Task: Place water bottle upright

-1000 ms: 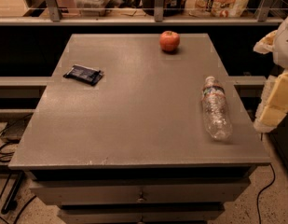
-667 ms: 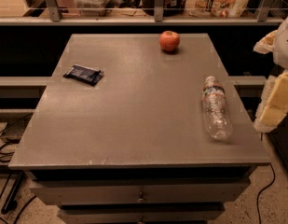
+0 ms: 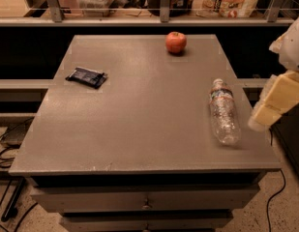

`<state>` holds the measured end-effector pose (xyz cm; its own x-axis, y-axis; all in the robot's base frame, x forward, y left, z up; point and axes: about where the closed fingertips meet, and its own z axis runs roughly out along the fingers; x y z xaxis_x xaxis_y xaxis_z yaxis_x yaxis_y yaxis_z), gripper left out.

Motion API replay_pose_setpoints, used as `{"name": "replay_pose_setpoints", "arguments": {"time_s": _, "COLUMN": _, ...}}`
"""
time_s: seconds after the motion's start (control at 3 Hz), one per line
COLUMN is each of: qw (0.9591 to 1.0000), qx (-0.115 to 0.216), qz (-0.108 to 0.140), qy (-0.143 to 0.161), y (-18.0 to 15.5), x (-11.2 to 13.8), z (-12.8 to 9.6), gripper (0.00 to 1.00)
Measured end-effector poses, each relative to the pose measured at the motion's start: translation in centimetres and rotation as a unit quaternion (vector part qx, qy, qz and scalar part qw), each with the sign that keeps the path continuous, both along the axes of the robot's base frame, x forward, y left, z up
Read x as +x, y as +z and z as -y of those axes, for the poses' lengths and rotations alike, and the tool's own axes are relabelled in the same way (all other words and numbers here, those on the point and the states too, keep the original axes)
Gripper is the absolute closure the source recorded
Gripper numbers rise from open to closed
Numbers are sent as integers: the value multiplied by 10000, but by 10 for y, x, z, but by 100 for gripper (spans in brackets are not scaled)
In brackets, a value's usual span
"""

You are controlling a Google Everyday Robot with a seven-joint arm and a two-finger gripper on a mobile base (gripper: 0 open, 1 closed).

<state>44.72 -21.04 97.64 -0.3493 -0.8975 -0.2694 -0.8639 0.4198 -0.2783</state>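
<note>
The water bottle (image 3: 222,112) is clear ribbed plastic with a white cap and a thin label band near the neck. It lies on its side near the right edge of the grey table (image 3: 139,110), cap pointing to the far side. My gripper (image 3: 275,103) is at the right edge of the view, just right of the bottle and apart from it. It shows as pale cream blocks beside the table's right edge.
A red apple (image 3: 176,42) sits at the far middle of the table. A dark snack packet (image 3: 86,76) lies at the left. A shelf with railing and goods (image 3: 158,4) runs behind. Drawers (image 3: 146,202) are below the tabletop. Cables lie on the floor.
</note>
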Motion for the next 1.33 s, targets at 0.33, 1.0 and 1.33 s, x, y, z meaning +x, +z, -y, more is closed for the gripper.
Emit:
{"name": "replay_pose_setpoints", "arguments": {"time_s": 0.33, "qw": 9955, "qx": 425, "qz": 253, "qy": -808, "y": -2, "x": 20, "z": -9, "gripper": 0}}
{"name": "replay_pose_setpoints", "arguments": {"time_s": 1.0, "qw": 9727, "qx": 1103, "qz": 294, "qy": -2018, "y": -5, "x": 42, "z": -11, "gripper": 0}}
{"name": "replay_pose_setpoints", "arguments": {"time_s": 1.33, "qw": 9727, "qx": 1103, "qz": 293, "qy": -2020, "y": -5, "x": 42, "z": -11, "gripper": 0}}
